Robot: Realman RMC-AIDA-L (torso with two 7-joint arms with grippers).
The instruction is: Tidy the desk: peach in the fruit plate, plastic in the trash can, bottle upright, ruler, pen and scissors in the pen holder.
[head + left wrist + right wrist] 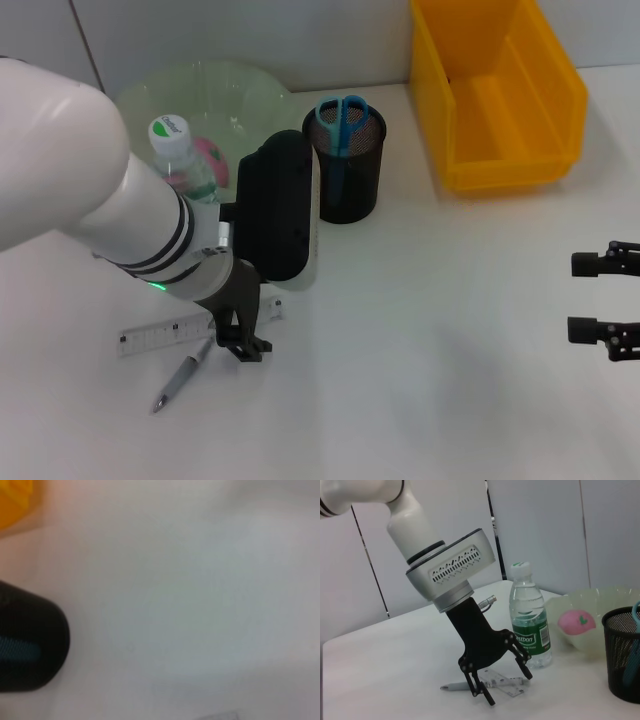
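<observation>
My left gripper [509, 687] is open and pointing down at the table, its fingers on either side of the clear ruler [506, 682]; in the head view this gripper [245, 342] covers part of the ruler's [150, 336] middle. The grey pen [180, 378] lies just in front of the ruler. The bottle [180, 152] stands upright beside the green fruit plate [255, 88], which holds the pink peach [212, 153]. Blue scissors [341, 121] stand in the black mesh pen holder [347, 180]. Plastic is in view. My right gripper [606, 296] hangs open at the right edge.
A yellow open bin [500, 150] stands at the back right. In the left wrist view, the pen holder [30, 650] and a corner of the yellow bin [12, 500] show at the frame's edges. My left forearm hides part of the plate and table.
</observation>
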